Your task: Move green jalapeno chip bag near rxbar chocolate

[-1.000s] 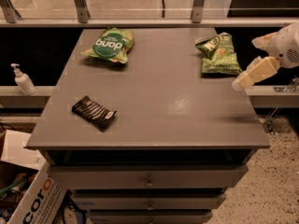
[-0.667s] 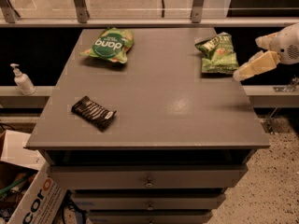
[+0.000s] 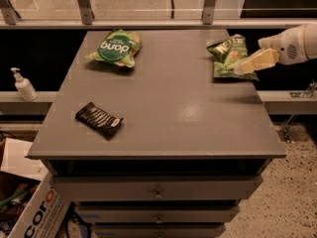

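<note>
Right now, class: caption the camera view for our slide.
Gripper at the green jalapeno chip bag on the table's far right; rxbar chocolate lies near the front left.

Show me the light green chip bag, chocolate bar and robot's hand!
green jalapeno chip bag (image 3: 225, 52), camera view, bag's middle.
rxbar chocolate (image 3: 99, 119), camera view, wrapper's middle.
hand (image 3: 243, 68), camera view, its tip, at the bag's right edge.

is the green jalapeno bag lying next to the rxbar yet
No, the green jalapeno chip bag lies at the far right by the gripper, while the rxbar chocolate sits at the front left, well apart.
</note>
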Robot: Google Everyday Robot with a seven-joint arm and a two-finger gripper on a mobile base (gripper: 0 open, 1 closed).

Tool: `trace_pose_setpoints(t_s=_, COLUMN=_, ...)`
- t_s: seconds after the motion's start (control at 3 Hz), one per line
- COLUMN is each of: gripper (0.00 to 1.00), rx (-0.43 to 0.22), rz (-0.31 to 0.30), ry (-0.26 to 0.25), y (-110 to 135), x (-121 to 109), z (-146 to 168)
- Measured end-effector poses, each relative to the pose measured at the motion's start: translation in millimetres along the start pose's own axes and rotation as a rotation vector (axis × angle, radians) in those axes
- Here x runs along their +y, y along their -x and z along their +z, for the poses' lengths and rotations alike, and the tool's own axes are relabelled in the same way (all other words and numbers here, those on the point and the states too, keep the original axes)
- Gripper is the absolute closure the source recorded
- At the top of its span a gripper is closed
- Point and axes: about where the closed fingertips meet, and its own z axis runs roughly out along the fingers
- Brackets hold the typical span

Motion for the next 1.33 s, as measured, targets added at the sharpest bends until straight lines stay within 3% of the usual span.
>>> trace_pose_setpoints(t_s=0.33, gripper=0.00, rx=0.017, rz=-0.001, ry=-0.042, y=4.1, x=-5.5, z=21.0)
trace_pose_setpoints(t_s=0.67, gripper=0.00, rx=0.061, rz=0.003, ry=-0.091, y=-7.6, x=-10.2, z=36.8)
trace_pose_setpoints(t_s=1.33, gripper=0.40, rx=0.095, rz=0.017, ry=-0.105, y=-22.4, x=-11.2, z=55.6)
